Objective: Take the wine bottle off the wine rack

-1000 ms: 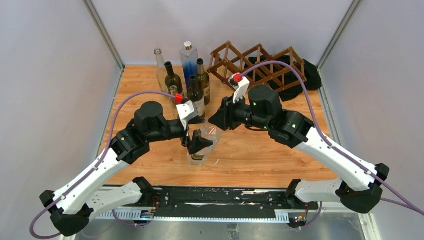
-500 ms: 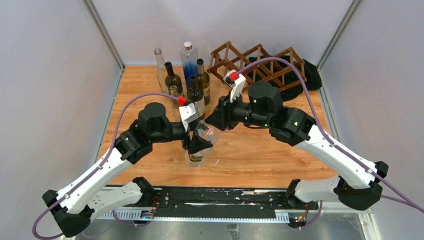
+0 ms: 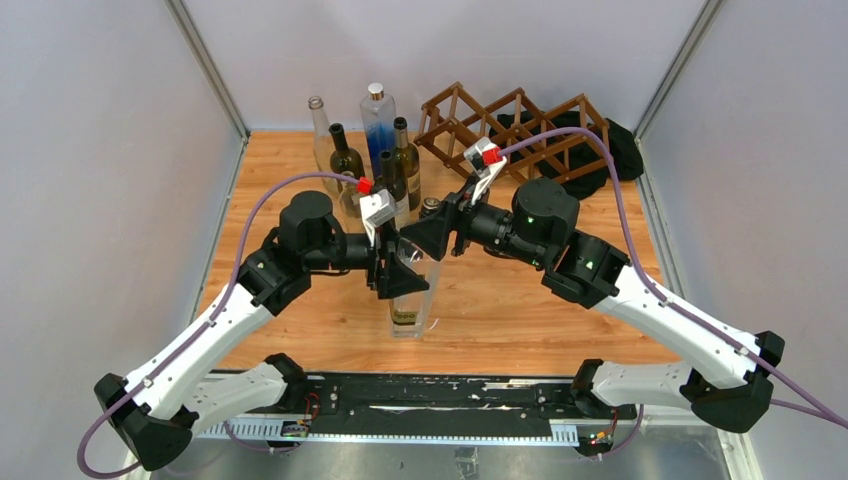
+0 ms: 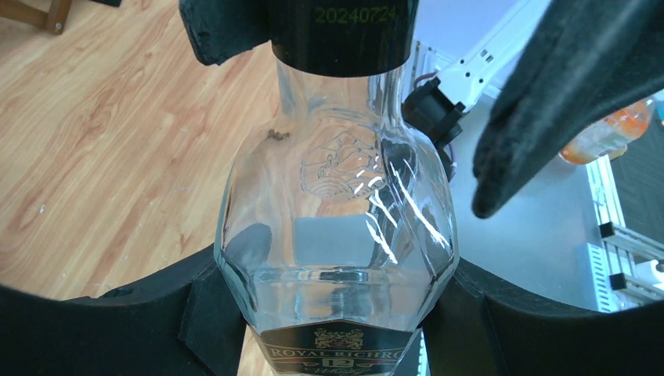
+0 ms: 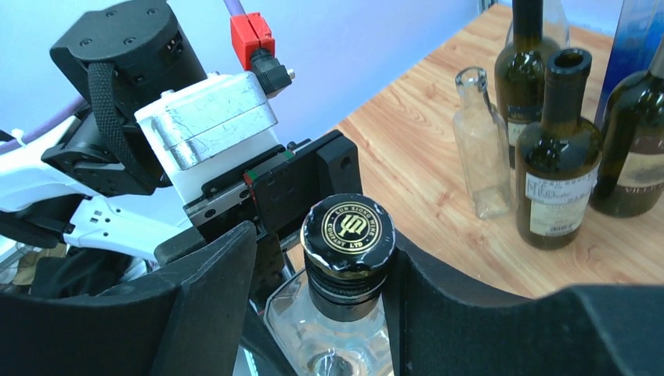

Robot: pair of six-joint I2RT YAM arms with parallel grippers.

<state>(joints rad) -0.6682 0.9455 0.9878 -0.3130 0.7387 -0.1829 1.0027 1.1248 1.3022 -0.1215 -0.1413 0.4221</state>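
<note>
A clear glass bottle (image 3: 412, 295) with a black cap (image 5: 348, 229) and a dark label is held upright above the wooden table, in front of the arms. My left gripper (image 3: 398, 272) is shut on its body just below the shoulder, one finger on each side (image 4: 337, 313). My right gripper (image 3: 434, 230) is open around the cap (image 5: 319, 258): its right finger touches the cap and a gap shows at its left finger. The dark brown wine rack (image 3: 520, 125) stands at the back right, and its visible cells hold no bottle. A corner of the rack shows in the left wrist view (image 4: 47, 12).
Several dark and clear bottles (image 3: 375, 150) stand at the back left, close behind the held bottle; they also show in the right wrist view (image 5: 557, 157). A black cloth (image 3: 622, 150) lies behind the rack. Grey walls close in both sides.
The clear bottle went from tilted to upright and shifted slightly right with my left gripper. My right gripper moved up and now sits around the cap.
</note>
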